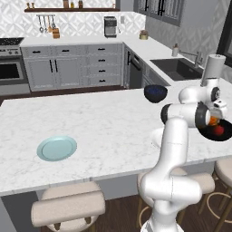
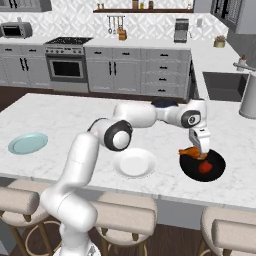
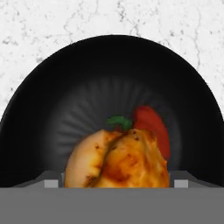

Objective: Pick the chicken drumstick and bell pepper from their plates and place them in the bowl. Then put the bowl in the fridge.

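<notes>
Gripper: the gripper hangs over the bowl, pointing down, its jaws spread wide with the drumstick between them; whether the pads touch the meat cannot be told.
Chicken drumstick: the chicken drumstick sits in the bowl at its far side, just under the gripper, fat end toward the hand camera.
Bell pepper: the bell pepper lies on the bowl's floor just beside the drumstick, its green stem against the meat.
Bowl: the bowl, black and glossy, stands on the desk near the front edge, to the right of the white plate.
White plate: the white plate lies bare on the desk, near the bowl but apart from it.
Teal plate: the teal plate lies well apart, at the left of the desk.
Desk: the desk is white marble with stools along its front.
Second bowl: a dark blue bowl stands at the far edge of the desk.
</notes>
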